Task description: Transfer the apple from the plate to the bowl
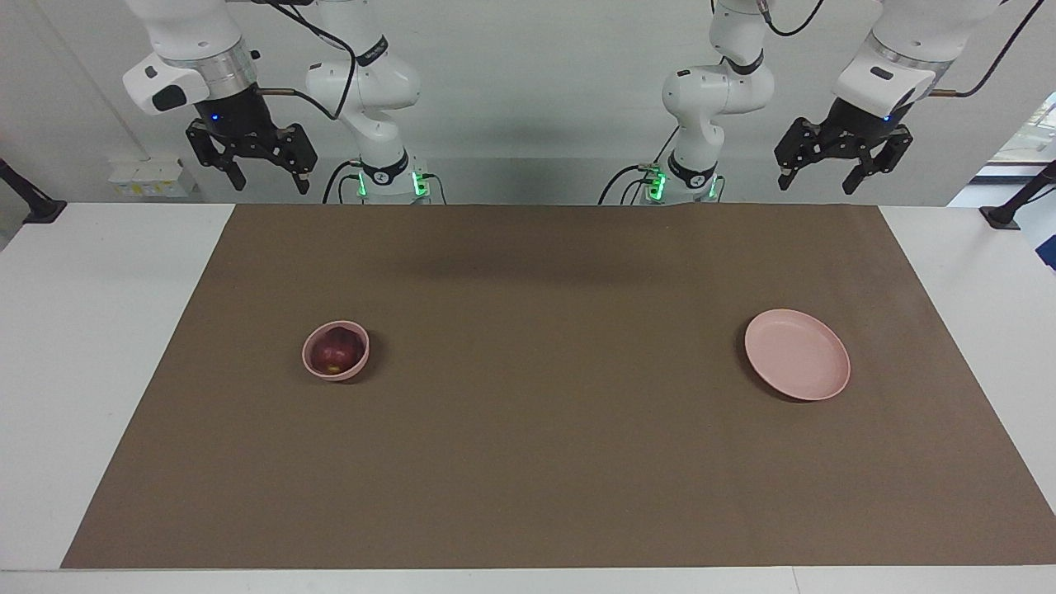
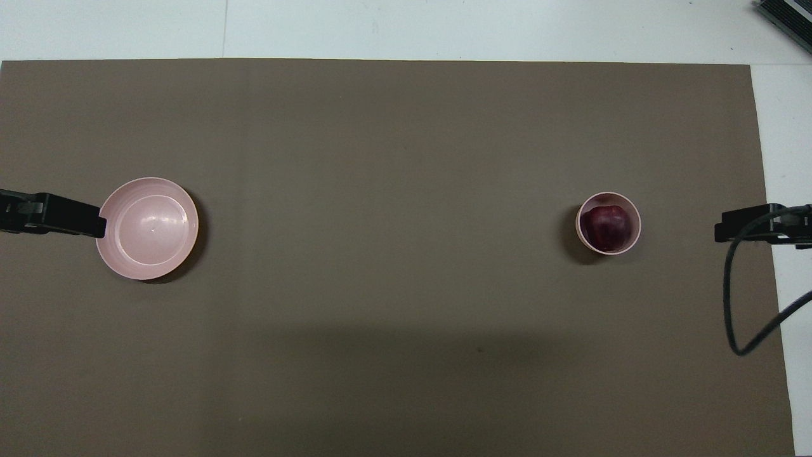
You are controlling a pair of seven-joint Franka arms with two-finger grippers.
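The brown mat (image 1: 544, 388) lies closest, spread over my white counter (image 1: 99, 346), and everything I am working with sits on it. The apple (image 1: 337, 351) is in the bowl (image 1: 317, 368) toward my right arm's end of the counter, filling most of its inside, dark red with a yellowish patch low on one side. It is well apart from both sets of fingers — nothing of mine touches it or the bowl.

My right gripper (image 1: 264, 175) hangs high in the air over its own end of the mat, its fingers pointing down and spread wide with nothing between them. My left gripper (image 1: 821, 175) hangs the same way over its own end of the counter, tilted a little, its fingers also spread wide and holding nothing. Both arms are drawn back and raised.

The plate (image 1: 797, 355) sits toward my left arm's end, bare, far from the bowl.

Counted: one apple, one bowl, one plate, one mat — and two grippers.
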